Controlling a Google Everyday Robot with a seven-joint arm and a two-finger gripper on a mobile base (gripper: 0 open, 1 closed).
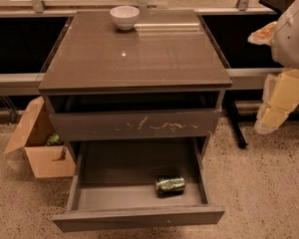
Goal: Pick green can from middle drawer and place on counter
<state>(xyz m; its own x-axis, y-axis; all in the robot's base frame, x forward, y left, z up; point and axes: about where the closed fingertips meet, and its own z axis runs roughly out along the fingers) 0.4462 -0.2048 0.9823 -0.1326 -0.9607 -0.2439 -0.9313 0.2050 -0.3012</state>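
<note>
The green can [170,184] lies on its side on the grey floor of the middle drawer [139,217], which is pulled out, near its front right corner. The glossy counter [139,54] is the top of the cabinet above it. My arm and gripper [273,106] show as white and cream parts at the right edge of the camera view, level with the upper drawers. The gripper is well to the right of the cabinet, far from the can, and holds nothing that I can see.
A white bowl [124,17] stands at the back of the counter. The drawer front with pale scratches [134,126] overhangs the back of the open drawer. An open cardboard box [40,143] sits on the floor at the left. A dark table leg [236,126] stands to the right of the cabinet.
</note>
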